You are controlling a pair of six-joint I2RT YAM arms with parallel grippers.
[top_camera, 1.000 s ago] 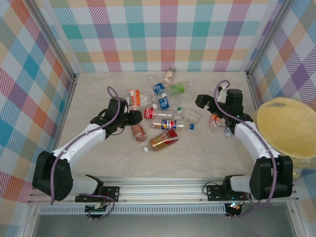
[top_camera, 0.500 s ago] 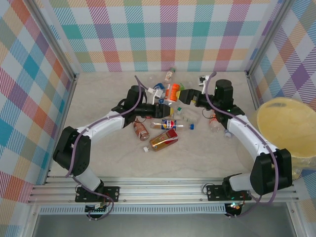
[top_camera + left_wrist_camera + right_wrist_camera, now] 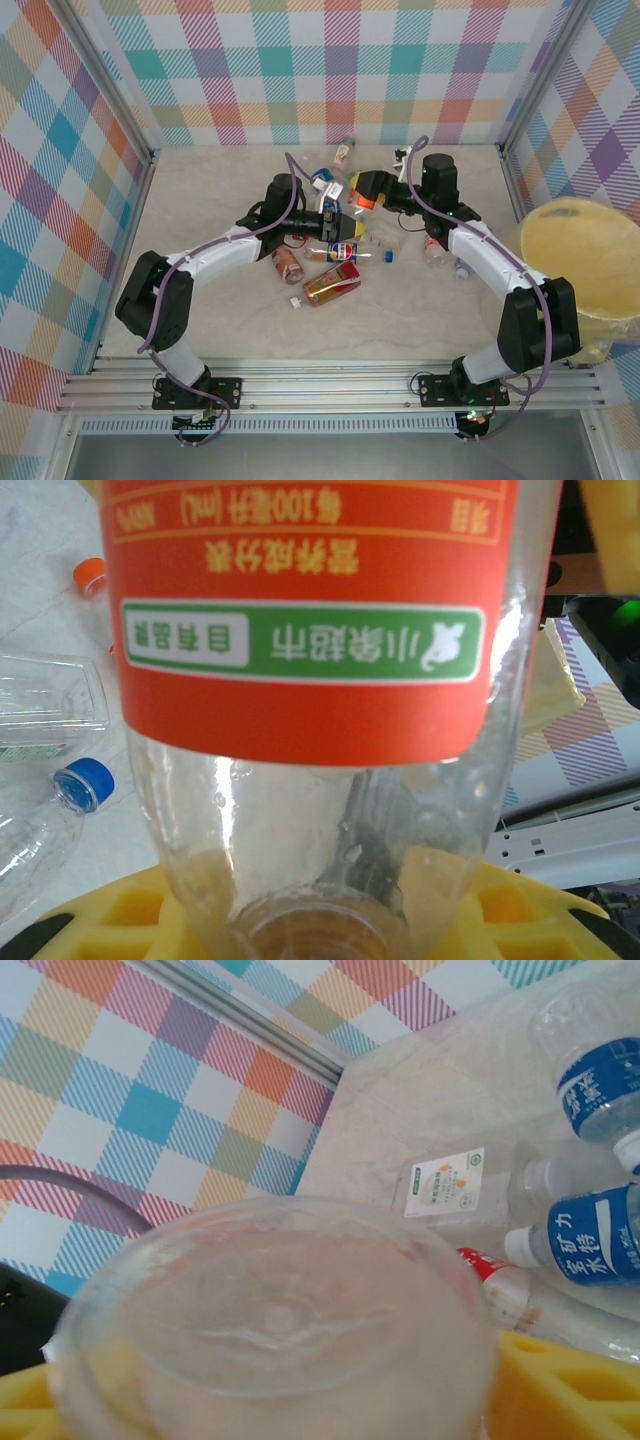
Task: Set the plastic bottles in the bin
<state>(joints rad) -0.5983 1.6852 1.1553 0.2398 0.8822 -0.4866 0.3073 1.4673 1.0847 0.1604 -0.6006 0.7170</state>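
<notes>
I have both arms reaching in over the middle rear of the pale marbled surface [image 3: 200,310], and they meet at one clear plastic bottle with an orange label [image 3: 300,630]. The left gripper [image 3: 320,920] has its jaws closed on that bottle's narrow shoulder end, with yellow pads showing on either side of the neck in the left wrist view. The right gripper [image 3: 290,1400] faces the bottle's round clear base, which sits between its yellow fingers [image 3: 570,1385]. Those jaws stand apart to either side of the base, and I cannot tell whether they press on the plastic. Around the arms the other plastic bottles [image 3: 343,250] lie scattered on their sides, among them a brown bottle [image 3: 330,285] nearest me and a blue-labelled bottle [image 3: 590,1250] just beside the right fingers. The large round pale-yellow bin [image 3: 585,260] stands off to the right, well apart from the held bottle.
</notes>
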